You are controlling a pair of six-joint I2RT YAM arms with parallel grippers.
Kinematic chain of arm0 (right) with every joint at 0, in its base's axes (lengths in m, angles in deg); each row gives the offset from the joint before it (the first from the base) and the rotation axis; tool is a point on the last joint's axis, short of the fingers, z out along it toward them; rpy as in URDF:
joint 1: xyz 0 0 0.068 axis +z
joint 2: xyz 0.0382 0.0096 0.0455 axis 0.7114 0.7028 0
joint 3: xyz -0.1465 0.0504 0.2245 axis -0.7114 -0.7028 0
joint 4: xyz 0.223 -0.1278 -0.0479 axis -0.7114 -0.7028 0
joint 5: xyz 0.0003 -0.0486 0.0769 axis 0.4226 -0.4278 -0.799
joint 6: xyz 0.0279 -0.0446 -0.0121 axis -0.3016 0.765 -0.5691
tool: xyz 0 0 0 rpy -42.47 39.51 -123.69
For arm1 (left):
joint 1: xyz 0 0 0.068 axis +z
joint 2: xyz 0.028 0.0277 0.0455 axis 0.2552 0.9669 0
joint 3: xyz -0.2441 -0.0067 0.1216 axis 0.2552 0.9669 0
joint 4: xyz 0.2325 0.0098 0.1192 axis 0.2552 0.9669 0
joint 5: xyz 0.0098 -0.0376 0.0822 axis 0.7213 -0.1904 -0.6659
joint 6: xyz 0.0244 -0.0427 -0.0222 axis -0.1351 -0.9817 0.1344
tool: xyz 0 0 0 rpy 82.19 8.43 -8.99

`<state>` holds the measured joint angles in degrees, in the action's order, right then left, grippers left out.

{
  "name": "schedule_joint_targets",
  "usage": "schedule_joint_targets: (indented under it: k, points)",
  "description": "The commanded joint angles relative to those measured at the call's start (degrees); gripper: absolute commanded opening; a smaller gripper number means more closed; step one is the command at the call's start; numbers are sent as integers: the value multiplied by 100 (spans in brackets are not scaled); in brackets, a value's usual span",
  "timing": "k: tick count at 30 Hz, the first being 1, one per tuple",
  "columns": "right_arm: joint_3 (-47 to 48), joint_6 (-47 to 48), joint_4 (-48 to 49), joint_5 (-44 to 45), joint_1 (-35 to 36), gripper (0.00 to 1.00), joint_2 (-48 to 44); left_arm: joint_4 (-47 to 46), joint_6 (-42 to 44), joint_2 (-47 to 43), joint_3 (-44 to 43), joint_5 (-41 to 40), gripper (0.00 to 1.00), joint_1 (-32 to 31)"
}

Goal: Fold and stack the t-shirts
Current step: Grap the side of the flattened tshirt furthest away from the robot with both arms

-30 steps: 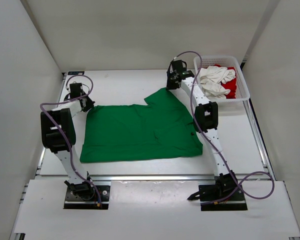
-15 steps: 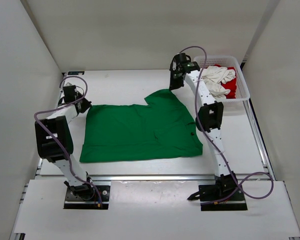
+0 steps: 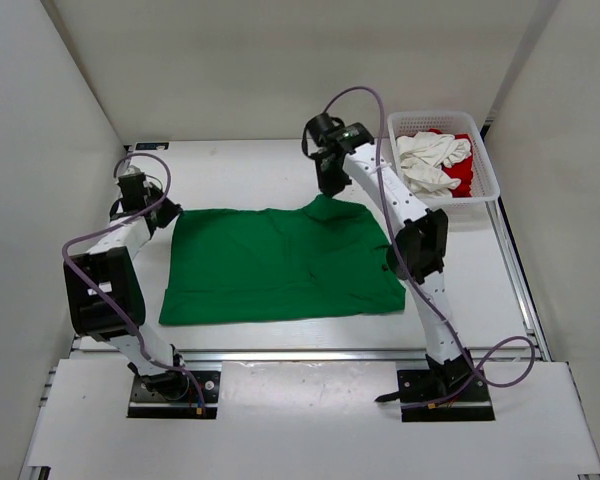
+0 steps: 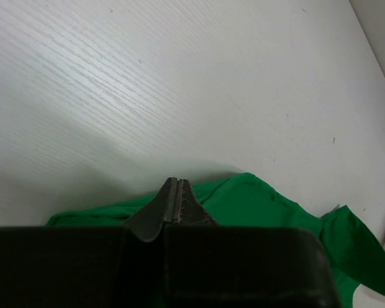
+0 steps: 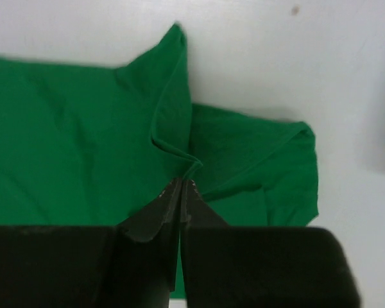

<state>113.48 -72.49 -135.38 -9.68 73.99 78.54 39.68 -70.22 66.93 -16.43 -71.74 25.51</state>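
The green shirt (image 3: 280, 265) lies spread flat on the white table (image 3: 240, 165), between the two arms. Its far right part is not flat: it is drawn up into a small peak.

The right claw (image 3: 328, 188) stands over this peak. In the right wrist view the two fingers of the right claw (image 5: 181, 183) are pressed together, and a ridge of the green shirt (image 5: 64, 128) runs up into their tips, so this claw has the cloth pinched.

The left claw (image 3: 170, 213) is at the far left corner of the shirt. In the left wrist view the left claw (image 4: 174, 183) is fully closed, with no gap between the fingers. The edge of the green shirt (image 4: 263, 205) lies right at the tips, but I cannot tell if any cloth is caught between them.

The white shirt (image 3: 425, 160) and the red shirt (image 3: 463, 178) lie crumpled together in the basket (image 3: 485, 190) at the far right corner of the table, the white one mostly on top.
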Motion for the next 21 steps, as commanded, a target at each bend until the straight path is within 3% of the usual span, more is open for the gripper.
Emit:
schedule_joint_targets:
  k: [1, 3, 4, 6, 21]
  points:
    - [-1392, 51, 721, 638, 211, 0, -1170, -77, -40, -417, 62, 188, 0, 0]
    - [-3828, 148, 2053, 334, 107, 0, -2451, -34, -5, -478, 62, 153, 0, 35]
    - [-4337, 192, 2854, -104, 11, 0, -2753, -16, 4, -522, 97, 187, 0, 27]
    - [-5454, 140, 3457, -493, -254, 0, -3457, -42, 21, -514, 185, 179, 0, 79]
    - [-8014, 158, 4145, -1172, -1106, 0, -5594, 300, 240, -1278, 889, -75, 0, 395]
